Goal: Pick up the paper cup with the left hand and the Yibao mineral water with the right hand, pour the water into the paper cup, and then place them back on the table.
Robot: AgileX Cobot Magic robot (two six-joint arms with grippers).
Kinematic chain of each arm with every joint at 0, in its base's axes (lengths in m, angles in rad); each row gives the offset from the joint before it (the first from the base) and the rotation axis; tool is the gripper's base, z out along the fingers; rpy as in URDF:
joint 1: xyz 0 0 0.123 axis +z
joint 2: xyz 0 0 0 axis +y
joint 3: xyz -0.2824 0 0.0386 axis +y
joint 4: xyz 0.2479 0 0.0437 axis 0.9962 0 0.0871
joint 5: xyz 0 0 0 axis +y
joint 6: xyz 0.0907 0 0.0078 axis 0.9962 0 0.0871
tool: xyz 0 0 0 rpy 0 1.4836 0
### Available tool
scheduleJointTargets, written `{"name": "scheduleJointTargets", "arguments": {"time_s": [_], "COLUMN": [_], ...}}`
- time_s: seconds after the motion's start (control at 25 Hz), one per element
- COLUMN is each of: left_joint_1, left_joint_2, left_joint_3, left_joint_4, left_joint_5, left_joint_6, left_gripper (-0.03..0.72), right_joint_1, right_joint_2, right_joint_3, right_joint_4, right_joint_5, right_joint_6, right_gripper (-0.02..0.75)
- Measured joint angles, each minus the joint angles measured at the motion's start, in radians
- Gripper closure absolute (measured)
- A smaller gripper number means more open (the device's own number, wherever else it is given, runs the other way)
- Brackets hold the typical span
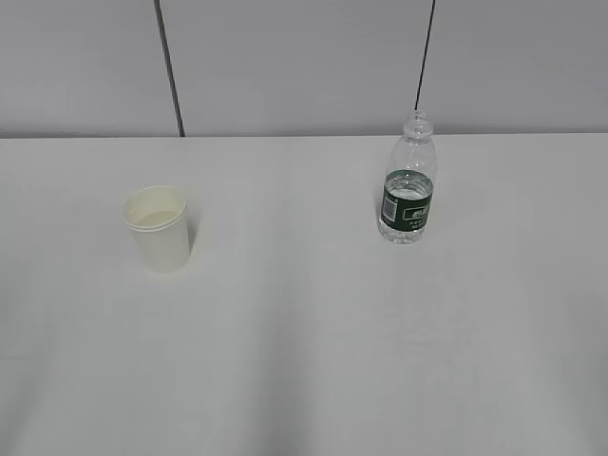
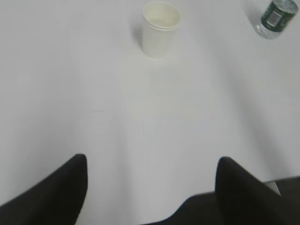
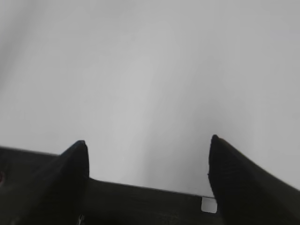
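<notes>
The paper cup (image 1: 158, 228) stands upright on the white table (image 1: 304, 361) at the left; it also shows in the left wrist view (image 2: 160, 28), far ahead of my left gripper (image 2: 151, 161), which is open and empty. The Yibao mineral water (image 1: 409, 182) stands upright at the right, uncapped, partly filled; its lower part shows at the top right of the left wrist view (image 2: 275, 18). My right gripper (image 3: 147, 143) is open and empty over bare table; no bottle shows in its view. Neither arm appears in the exterior view.
A grey panelled wall (image 1: 304, 66) runs behind the table's far edge. The table's dark front edge (image 3: 140, 201) shows below the right gripper.
</notes>
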Motion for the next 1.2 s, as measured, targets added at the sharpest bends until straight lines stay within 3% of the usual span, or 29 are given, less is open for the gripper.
{"name": "scheduleJointTargets", "arguments": {"time_s": [0.2,0.36,1.2], "left_joint_1": [0.143,0.198,0.203], "left_joint_2": [-0.054,-0.113,-0.138], "left_joint_3": [0.0,0.0,0.0], "left_joint_4": [0.0,0.0,-0.001], "left_joint_5": [-0.001,-0.001,0.001], "left_joint_6": [0.0,0.0,0.0], "left_gripper": [0.185,0.188,0.239], "right_joint_1": [-0.144,-0.181,-0.182], "right_joint_2": [-0.082,-0.153,-0.171], "right_joint_3": [0.0,0.0,0.0], "right_joint_4": [0.0,0.0,-0.002], "right_joint_5": [0.004,0.006,0.01], "right_joint_6": [0.0,0.0,0.001], "right_gripper": [0.152,0.152,0.153]}}
